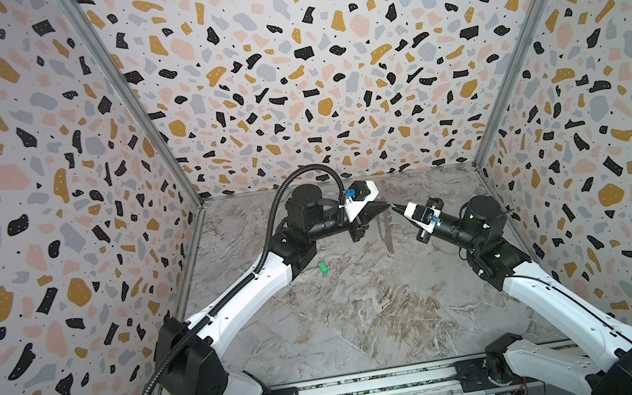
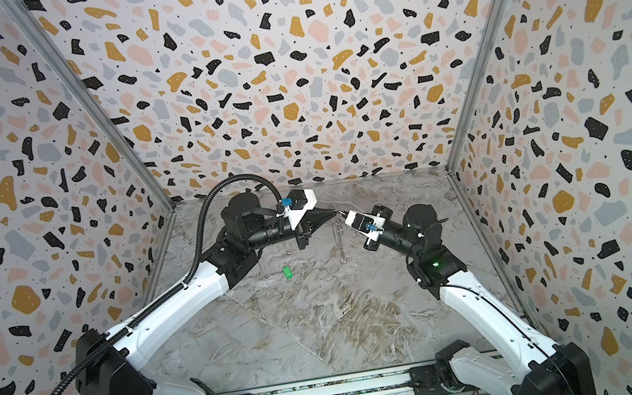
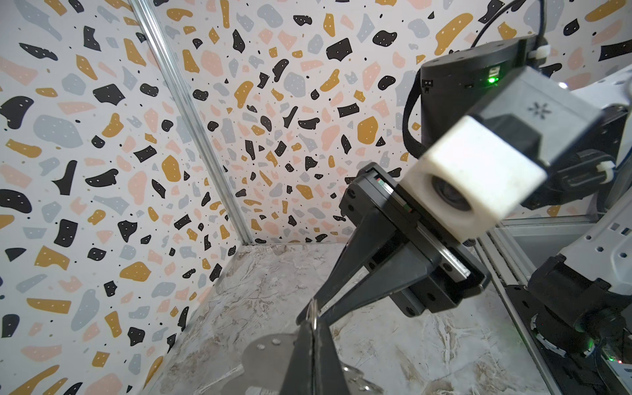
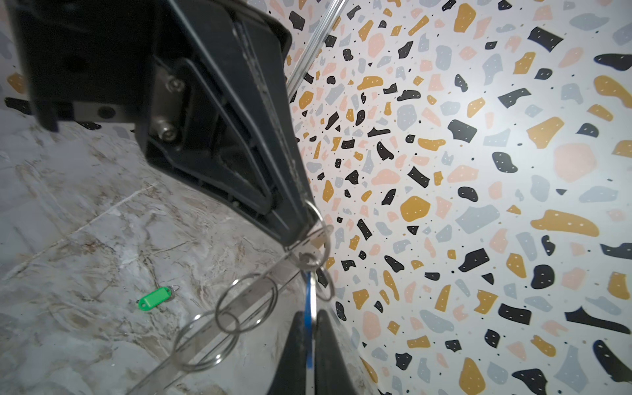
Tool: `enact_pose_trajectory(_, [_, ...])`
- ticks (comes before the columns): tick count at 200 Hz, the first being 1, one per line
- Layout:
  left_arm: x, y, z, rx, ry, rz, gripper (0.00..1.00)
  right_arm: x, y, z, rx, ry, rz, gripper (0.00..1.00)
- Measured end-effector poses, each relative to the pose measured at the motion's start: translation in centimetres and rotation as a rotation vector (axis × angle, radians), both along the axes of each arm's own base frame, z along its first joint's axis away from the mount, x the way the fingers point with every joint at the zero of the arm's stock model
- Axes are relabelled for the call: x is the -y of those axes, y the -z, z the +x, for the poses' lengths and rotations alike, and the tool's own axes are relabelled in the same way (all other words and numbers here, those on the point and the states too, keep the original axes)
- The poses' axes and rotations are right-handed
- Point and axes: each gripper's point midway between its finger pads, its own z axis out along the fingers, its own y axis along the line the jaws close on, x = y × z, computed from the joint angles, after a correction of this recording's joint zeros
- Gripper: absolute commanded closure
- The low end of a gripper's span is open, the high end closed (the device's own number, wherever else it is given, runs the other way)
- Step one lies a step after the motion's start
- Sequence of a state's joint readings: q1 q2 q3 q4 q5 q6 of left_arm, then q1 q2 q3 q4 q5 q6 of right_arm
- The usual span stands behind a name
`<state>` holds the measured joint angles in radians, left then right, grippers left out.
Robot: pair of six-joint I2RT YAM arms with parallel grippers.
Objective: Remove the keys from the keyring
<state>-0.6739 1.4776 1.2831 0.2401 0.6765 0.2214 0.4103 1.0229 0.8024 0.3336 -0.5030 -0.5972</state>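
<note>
One key off (green tag (image 1: 322, 268) on bench (image 1: 365, 317)) | left hand (image 1: 385, 206) clamped shut on keyring (image 1: 385, 233), aloft | right hand (image 4: 309, 325) pinches blue tag (image 4: 309, 301) | step: freeing it | next: needs steady outward pull

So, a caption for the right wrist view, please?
Left end effector holds the keyring; right end effector pinches the blue tag; green tag lies on the table.

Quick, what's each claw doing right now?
Left claw: closed, holding the keyring.
Right claw: closed on the blue key.
</note>
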Motion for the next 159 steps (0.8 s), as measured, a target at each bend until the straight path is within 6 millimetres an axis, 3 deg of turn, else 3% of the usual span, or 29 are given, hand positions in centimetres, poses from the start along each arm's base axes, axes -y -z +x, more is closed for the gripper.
enact_pose_trajectory(119, [-0.29,-0.36,0.81,-0.035,-0.040,-0.054,1.00,-0.58,0.01,0.18,0.155,0.070,-0.095,1.00])
enact_pose_trajectory(159, [-0.39,-0.40,0.82,-0.047,-0.035,-0.071,1.00,-0.66,0.27,0.12,0.137,0.064,-0.105,0.80])
